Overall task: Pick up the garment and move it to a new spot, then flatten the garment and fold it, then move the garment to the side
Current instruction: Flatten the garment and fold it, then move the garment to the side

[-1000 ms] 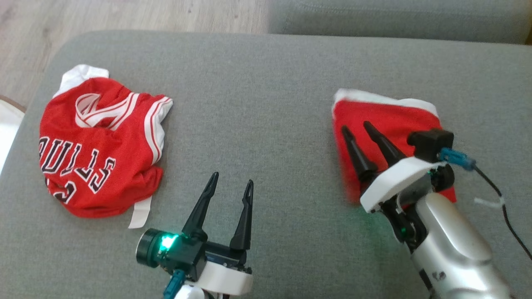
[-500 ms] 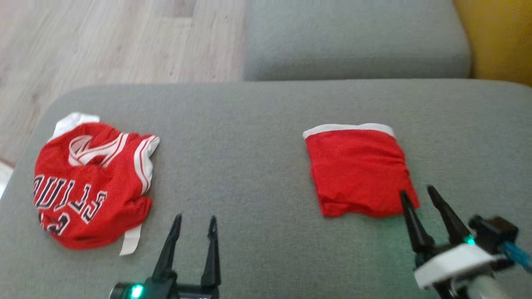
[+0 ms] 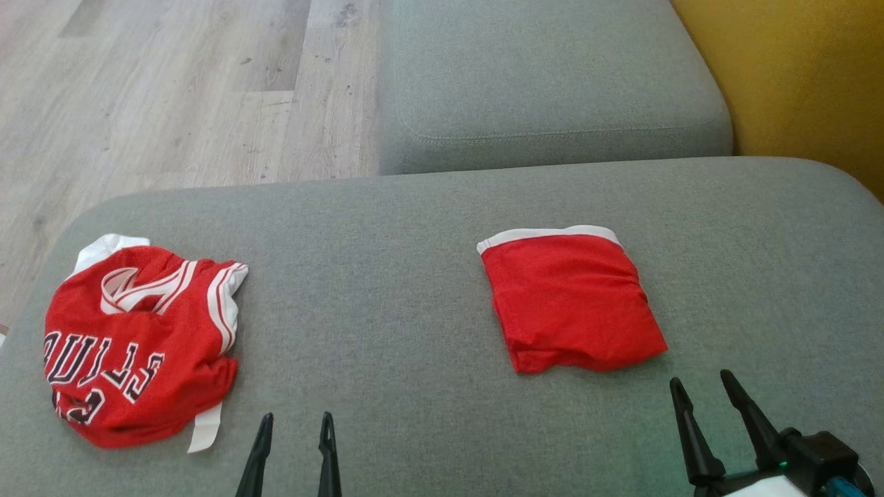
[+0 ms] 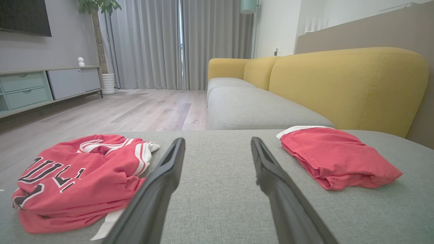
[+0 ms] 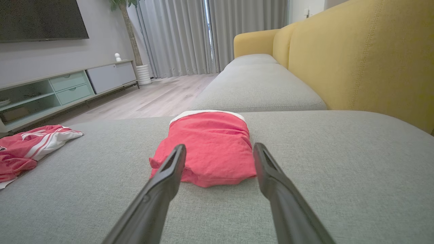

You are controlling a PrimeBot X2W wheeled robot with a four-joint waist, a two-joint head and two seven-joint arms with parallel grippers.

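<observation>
Landmark: the jersey (image 3: 135, 345) is lying crumpled on the grey cushion (image 3: 414, 241), lettering facing up.
Garment: the garment (image 3: 570, 304) is lying on the same cushion, well apart from the jersey on its right. It is folded into a compact red square, with a white band along its far edge.
Left claw: the left claw (image 3: 295, 417) is hovering near the jersey, off its near right corner. Its fingers are spread wide and gripping nothing.
Right claw: the right claw (image 3: 699, 378) is hovering far to the right of the jersey, just short of the garment's near right corner. It is gaping wide and holding nothing (the right wrist view is showing bare cushion between the fingers, with the garment just ahead).
Step in hand: the last step, moving the garment to the side, is looking done. The piece is folded, resting flat and free of both claws.
Next move: if the jersey is to be handled next, the left claw is sitting closest to it. I judge the move is calling for a short reach to the left, a low approach, and a pinch on one clear edge, not the whole bunched heap.
</observation>
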